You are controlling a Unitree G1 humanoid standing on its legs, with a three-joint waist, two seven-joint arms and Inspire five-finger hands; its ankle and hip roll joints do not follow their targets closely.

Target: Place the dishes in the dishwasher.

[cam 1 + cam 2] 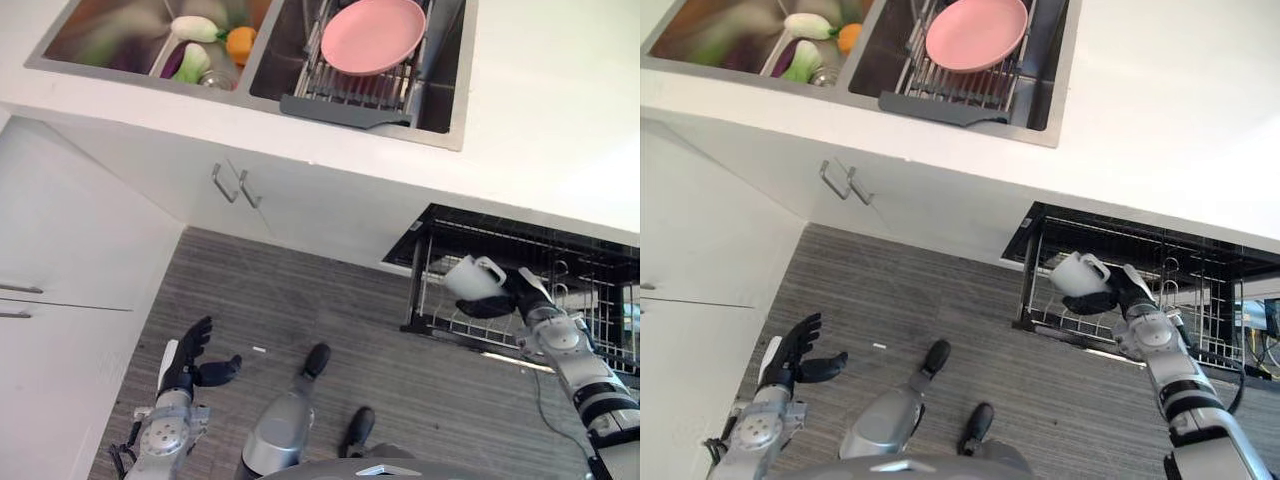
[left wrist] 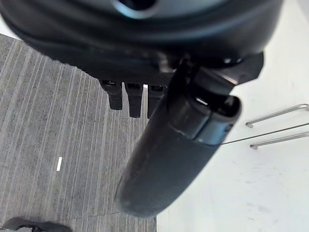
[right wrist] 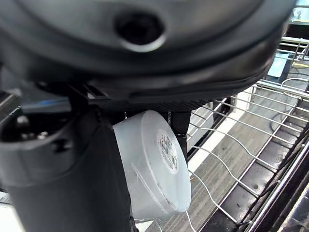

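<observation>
My right hand (image 1: 512,296) is shut on a white mug (image 1: 472,277) and holds it over the front left part of the pulled-out dishwasher rack (image 1: 560,290). The right wrist view shows the mug (image 3: 154,166) on its side, base outward, between thumb and fingers, with the rack's wires (image 3: 251,145) just beyond. A pink plate (image 1: 373,35) lies on the wire drainer in the right sink basin (image 1: 440,90). My left hand (image 1: 190,362) hangs open low over the grey floor, holding nothing; its straight fingers (image 2: 129,99) show in the left wrist view.
The left sink basin (image 1: 90,40) holds vegetables and an orange. White cabinet doors with metal handles (image 1: 236,185) run under the counter. A tall white cabinet front (image 1: 70,280) stands to the left of my left hand. Grey striped floor (image 1: 300,300) lies in between.
</observation>
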